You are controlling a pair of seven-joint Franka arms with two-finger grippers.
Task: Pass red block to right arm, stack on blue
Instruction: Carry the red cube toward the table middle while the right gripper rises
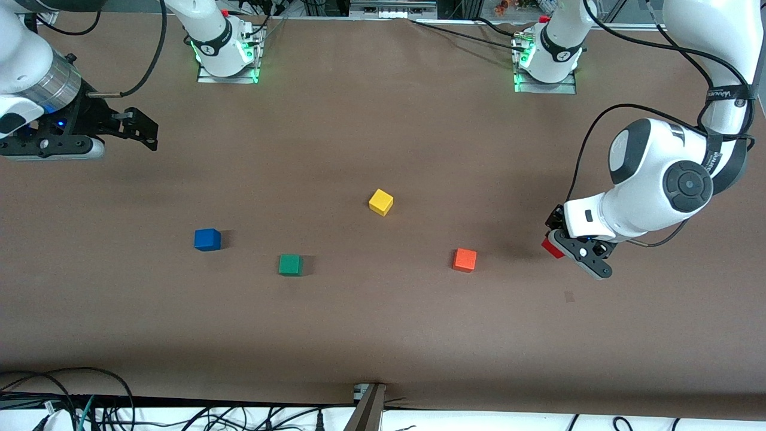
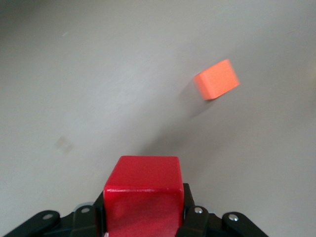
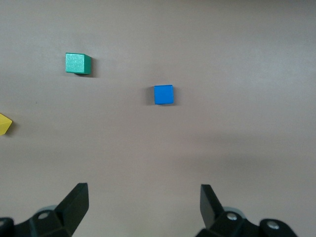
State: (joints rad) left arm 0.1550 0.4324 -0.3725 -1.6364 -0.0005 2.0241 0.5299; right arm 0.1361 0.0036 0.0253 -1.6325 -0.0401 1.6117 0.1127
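Front view: left gripper (image 1: pixel 565 251) hangs over the table (image 1: pixel 383 335) at the left arm's end w/ fingers clamped on the red block (image 1: pixel 551 248), orange cube (image 1: pixel 464 260) nearby; right gripper (image 1: pixel 146 134) waits over its own end, fingers wide. Left wrist view: red block sits between the fingers (image 2: pixel 195 222), orange cube apart from it on the table. Right wrist view: blue (image 3: pixel 163 94) lies ahead of the spread fingers (image 3: pixel 74 205), nothing held; green cube (image 3: pixel 78 63) near it.
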